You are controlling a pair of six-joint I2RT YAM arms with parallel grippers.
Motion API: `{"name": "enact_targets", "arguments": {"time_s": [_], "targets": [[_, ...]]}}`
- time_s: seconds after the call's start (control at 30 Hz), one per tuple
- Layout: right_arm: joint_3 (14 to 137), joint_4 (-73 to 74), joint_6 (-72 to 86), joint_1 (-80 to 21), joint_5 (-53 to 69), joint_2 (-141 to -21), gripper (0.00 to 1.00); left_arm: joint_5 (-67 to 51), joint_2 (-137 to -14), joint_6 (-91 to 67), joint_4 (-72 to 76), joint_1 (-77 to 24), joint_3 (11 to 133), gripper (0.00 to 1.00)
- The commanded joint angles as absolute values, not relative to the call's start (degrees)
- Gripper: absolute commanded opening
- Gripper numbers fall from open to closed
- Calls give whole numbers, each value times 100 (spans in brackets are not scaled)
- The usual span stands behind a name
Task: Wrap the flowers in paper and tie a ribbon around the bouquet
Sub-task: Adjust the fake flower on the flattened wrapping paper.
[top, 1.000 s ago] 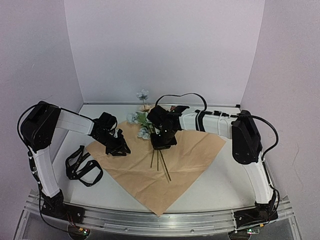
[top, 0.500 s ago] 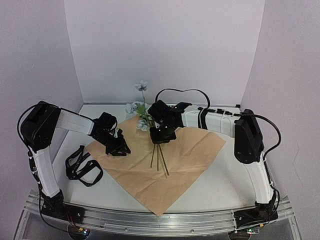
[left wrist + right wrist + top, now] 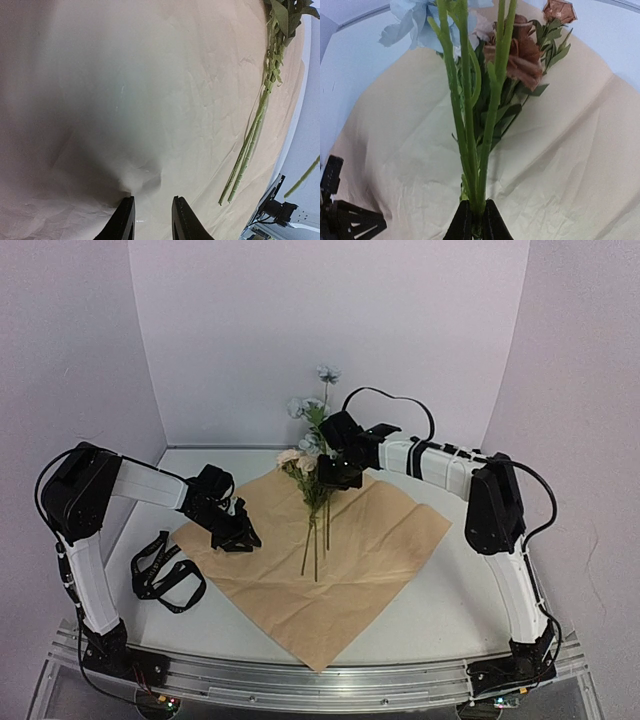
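From above, the right fingers clenched the flowers upright, with the stem tips hanging over the paper, which lay tan face up on the surface. The ribbon lay left of the paper, and the left fingers sat at the paper's left corner.

At the left wrist, the left fingers stood slightly apart at a crumple in the paper. I could not tell whether they gripped it.

At the right wrist, the right fingers pinched the green stems of the flowers.

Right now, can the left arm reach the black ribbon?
Probably yes. The ribbon lies uncovered just left of the paper, close to the left gripper at the paper's corner, and nothing stands between them.
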State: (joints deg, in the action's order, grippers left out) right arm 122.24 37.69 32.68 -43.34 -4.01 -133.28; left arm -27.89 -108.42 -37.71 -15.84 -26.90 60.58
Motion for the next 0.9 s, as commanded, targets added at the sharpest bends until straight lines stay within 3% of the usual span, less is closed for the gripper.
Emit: {"name": "enact_targets", "arguments": {"time_s": [0.0,0.4,0.53,0.87], "targets": [[12749,3594,3309,-4284,-336,-13868,0,-2752,-11009,-3696,-1597,-2672,6035,28],[12871,3602,3392,-4202,-44,-14473,0,-2733,-11021,-3633,-1722,-2619,6111,28],[12599,3604,3482,-4201,-44,-14352,5,-2723,-11021,-3635,-1734,-2610,6127,28],[12399,3650,3633,-4238,181,-14285,4,-2724,-11075,-3620,-1743,-2602,6209,28]]}}
